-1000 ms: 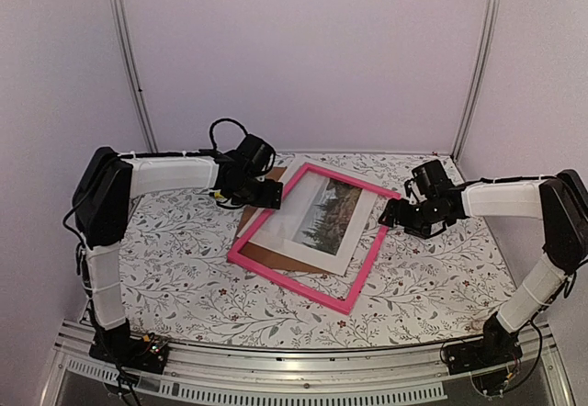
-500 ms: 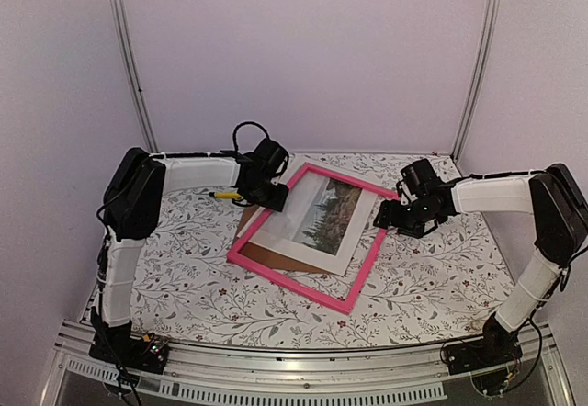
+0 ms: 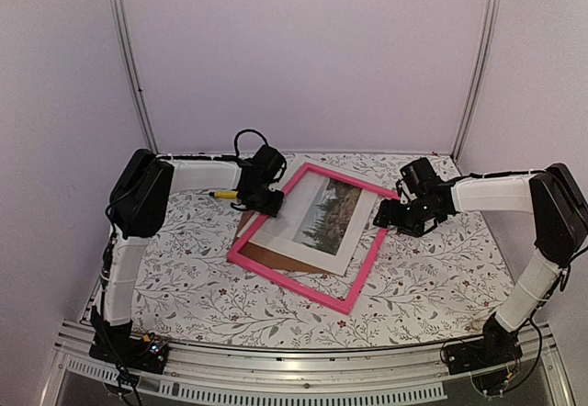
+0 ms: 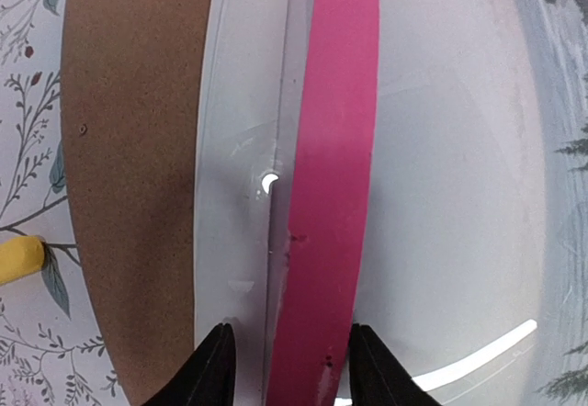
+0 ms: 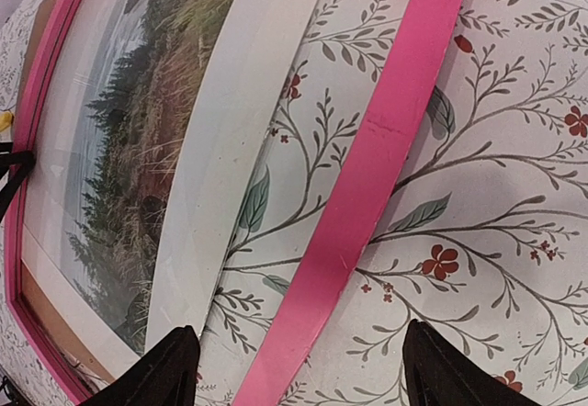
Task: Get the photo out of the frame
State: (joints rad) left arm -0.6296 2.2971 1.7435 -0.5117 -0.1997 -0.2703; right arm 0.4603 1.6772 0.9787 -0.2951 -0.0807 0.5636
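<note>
The pink frame (image 3: pixel 292 282) lies flat on the table, with the photo (image 3: pixel 323 211) inside its border and shifted toward the left. My left gripper (image 3: pixel 274 202) is at the frame's far-left side, open. In the left wrist view the gripper (image 4: pixel 292 374) straddles the pink bar (image 4: pixel 331 149) and the white strip beside it. My right gripper (image 3: pixel 384 219) is at the frame's right side, open wide. In the right wrist view the gripper (image 5: pixel 303 378) straddles the right pink bar (image 5: pixel 367 195), with the photo's white border (image 5: pixel 230 149) to its left.
A brown backing board (image 3: pixel 266 257) lies under the photo and sticks out past the frame's left side; it also shows in the left wrist view (image 4: pixel 129 149). A small yellow object (image 3: pixel 223 195) lies left of the left gripper. The floral tablecloth (image 3: pixel 441 277) surrounds the frame.
My left arm has swung in and its gripper has moved down onto the frame's far-left bar. My right gripper has shifted slightly left to the right bar. The frame has not moved.
</note>
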